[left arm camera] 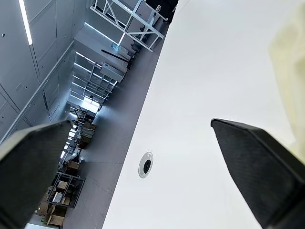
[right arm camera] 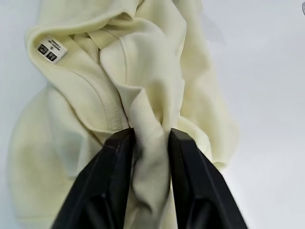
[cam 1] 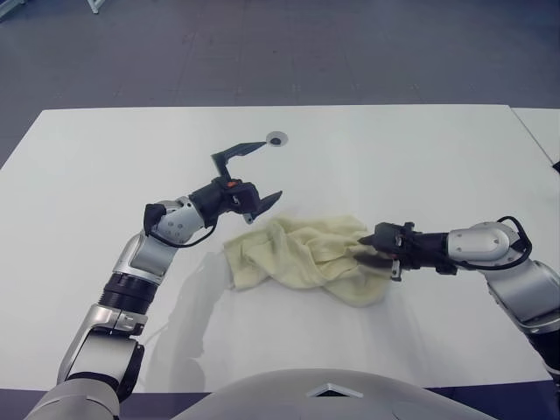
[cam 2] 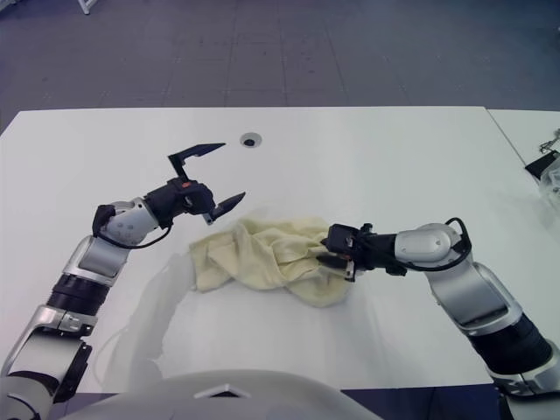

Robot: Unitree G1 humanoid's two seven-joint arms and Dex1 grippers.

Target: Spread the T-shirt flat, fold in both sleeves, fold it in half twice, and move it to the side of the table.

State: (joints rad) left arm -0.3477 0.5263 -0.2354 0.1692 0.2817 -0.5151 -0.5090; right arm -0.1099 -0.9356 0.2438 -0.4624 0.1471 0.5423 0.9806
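**A:** Clamped tight on a bunched fold of the T-shirt (cam 1: 289, 254) with the right tool (cam 1: 364, 248). Left tool (cam 1: 268, 172) spread wide, holding nothing, hanging just beside the heap's opposite edge.

**B:** Crumpled on the tabletop (cam 1: 420, 157) between both tools, then. Risks?

**A:** Probably pinching several layers at once. Likely to drag the whole heap rather than spread it, if pulled. Could also slip free under a hard tug. Safer to pin the other edge with the left tool first.
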